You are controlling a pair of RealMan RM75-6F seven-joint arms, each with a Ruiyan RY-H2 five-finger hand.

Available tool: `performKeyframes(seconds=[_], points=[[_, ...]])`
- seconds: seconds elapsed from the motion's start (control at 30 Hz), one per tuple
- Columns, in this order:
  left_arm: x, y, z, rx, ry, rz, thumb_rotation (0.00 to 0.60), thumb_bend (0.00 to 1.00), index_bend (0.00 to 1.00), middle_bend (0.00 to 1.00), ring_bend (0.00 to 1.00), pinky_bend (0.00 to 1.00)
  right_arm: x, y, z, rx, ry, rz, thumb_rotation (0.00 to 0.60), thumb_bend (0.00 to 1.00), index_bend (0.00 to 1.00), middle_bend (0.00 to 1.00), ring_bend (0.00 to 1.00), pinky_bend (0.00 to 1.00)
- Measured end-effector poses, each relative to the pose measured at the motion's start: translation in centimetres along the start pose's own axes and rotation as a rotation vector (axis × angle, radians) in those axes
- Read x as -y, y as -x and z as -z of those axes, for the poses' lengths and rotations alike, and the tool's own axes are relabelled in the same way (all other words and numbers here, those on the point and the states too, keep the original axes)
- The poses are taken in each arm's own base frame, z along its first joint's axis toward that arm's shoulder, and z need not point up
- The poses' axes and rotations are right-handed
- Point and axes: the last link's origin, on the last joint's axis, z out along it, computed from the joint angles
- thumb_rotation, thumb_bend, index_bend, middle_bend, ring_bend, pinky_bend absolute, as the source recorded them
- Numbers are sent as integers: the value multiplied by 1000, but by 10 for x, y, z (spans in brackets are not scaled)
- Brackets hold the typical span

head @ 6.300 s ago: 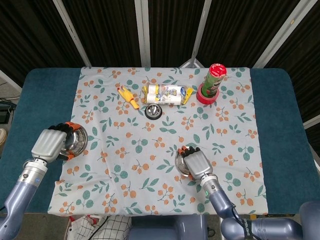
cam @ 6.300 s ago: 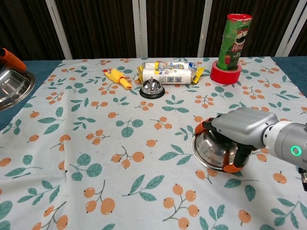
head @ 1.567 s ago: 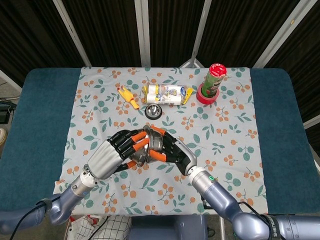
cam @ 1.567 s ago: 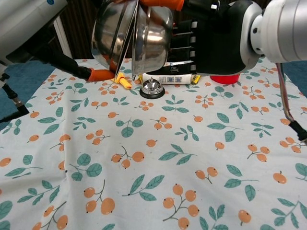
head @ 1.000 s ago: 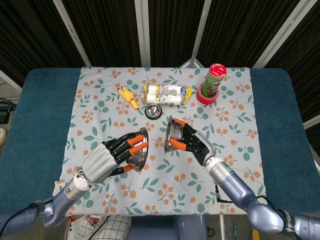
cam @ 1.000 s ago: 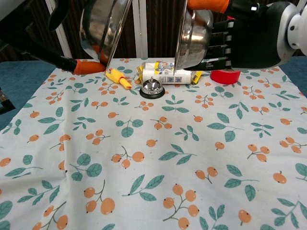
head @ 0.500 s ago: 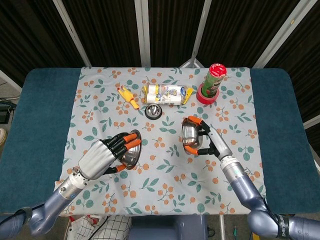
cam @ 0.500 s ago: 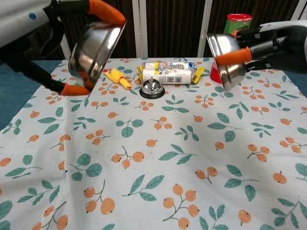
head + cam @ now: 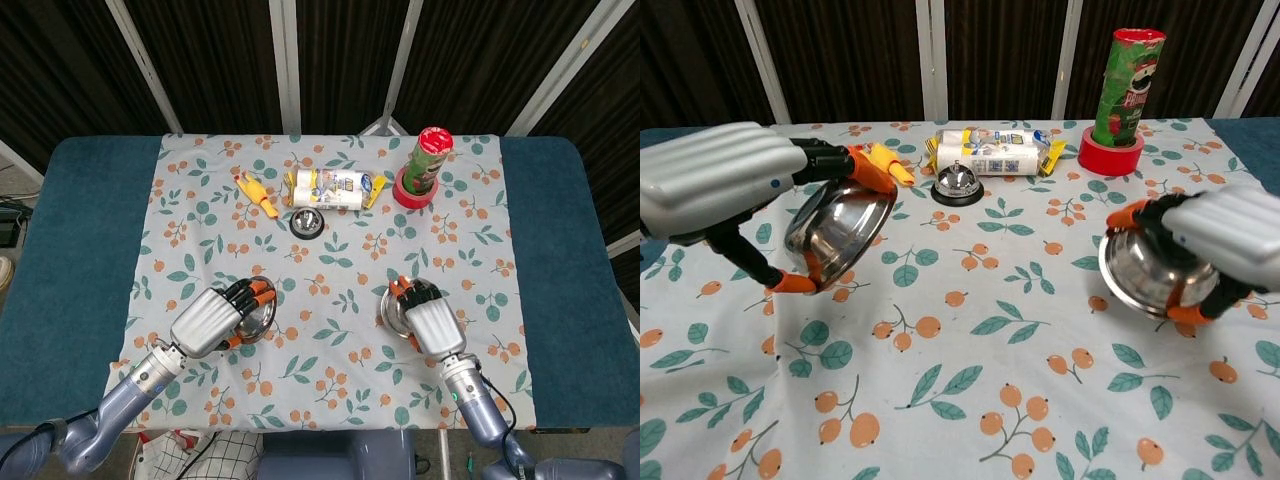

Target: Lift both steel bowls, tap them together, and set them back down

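Note:
My left hand (image 9: pixel 208 319) (image 9: pixel 725 185) grips one steel bowl (image 9: pixel 836 233) (image 9: pixel 256 316), tilted with its rim facing right, low over the left half of the floral cloth. Over on the right side, my right hand (image 9: pixel 432 322) (image 9: pixel 1228 240) holds the second steel bowl (image 9: pixel 1145 274) (image 9: pixel 398 310) from above, close to the cloth. The two bowls are well apart. Whether either bowl touches the cloth is unclear.
At the back of the cloth (image 9: pixel 330 240) lie a yellow rubber chicken (image 9: pixel 254 192), a snack packet (image 9: pixel 335 188) and a desk bell (image 9: pixel 307 222). A chip can (image 9: pixel 430 160) stands in a red tape roll (image 9: pixel 411 193) at back right. Blue table edges flank the cloth.
Both hands have come down and drawn apart since the bowls met in mid-air. The right bowl dropped from chest height to near the cloth; the left bowl lowered too.

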Motion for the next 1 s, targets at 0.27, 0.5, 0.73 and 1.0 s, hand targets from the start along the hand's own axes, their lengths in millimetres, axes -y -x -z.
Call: performKeyframes(seconds=[0.27,0.5,0.73,1.0], points=[[3,14,3,80,-15,-7,600,629,592,662,489,648,6,11,7,62,-62,56,600,357,640,495,637,914],[3,18,4,136,-37,57,600,453,458,566,407,509,8,9,9,62,-91,32,600,357,181,283,468,792],[8,15,3,182,-97,135,600,298,246,385,273,388,9,2,10,41,-142,-28,600,358,0,94,282,648],[18,11,3,217,-149,141,600,259,114,269,176,306,7,2,14,90,-162,-62,600,358,0,0,144,529]])
